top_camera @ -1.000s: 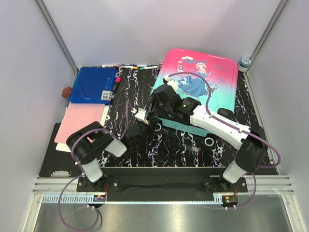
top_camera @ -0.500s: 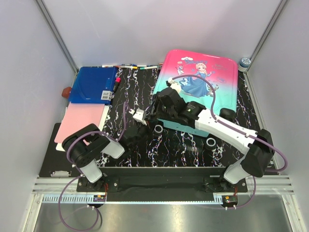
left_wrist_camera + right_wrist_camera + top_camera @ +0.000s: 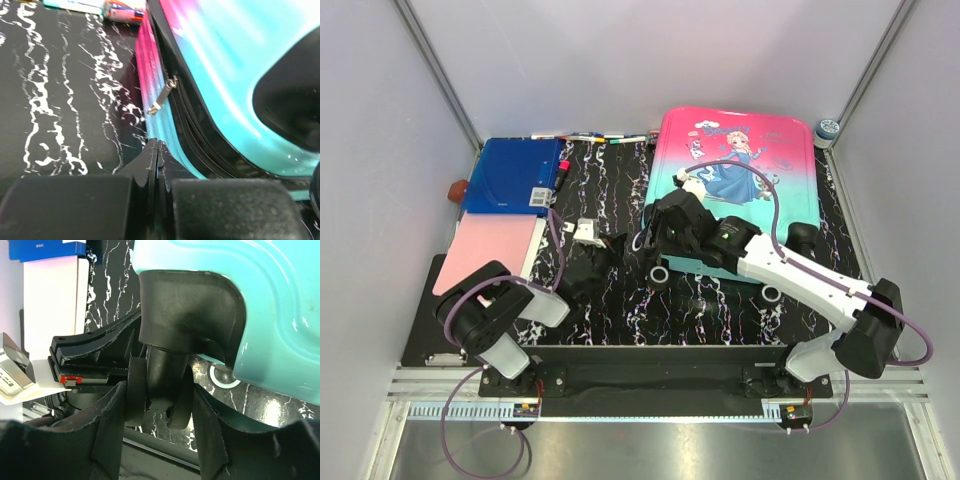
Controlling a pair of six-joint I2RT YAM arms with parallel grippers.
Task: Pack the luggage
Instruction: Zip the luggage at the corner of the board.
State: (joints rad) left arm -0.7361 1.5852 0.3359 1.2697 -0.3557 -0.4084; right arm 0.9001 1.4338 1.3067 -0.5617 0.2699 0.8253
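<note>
Grips luggage (image 3: pixel 740 170) by wheel (image 3: pixel 167 365) in right gripper (image 3: pixel 160 392), table's (image 3: pixel 590 190) far right corner; holds left gripper (image 3: pixel 157 150) pinched closed, empty, beside zip pull (image 3: pixel 162 95).

Glossy shell, metal pull
The luggage (image 3: pixel 735 190) is seen as smooth glossy plastic, its zip pull (image 3: pixel 162 95) as metal.

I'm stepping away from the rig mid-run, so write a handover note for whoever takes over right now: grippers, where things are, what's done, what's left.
Left gripper: shut, empty, by the side of the luggage, near its zipper pull.
Right gripper: closed on a wheel at the near end.
Luggage: flat on the table, lid down.
Done: nothing visibly packed; blue folder and pens lie outside.
Left: probably open it, load, close.
</note>
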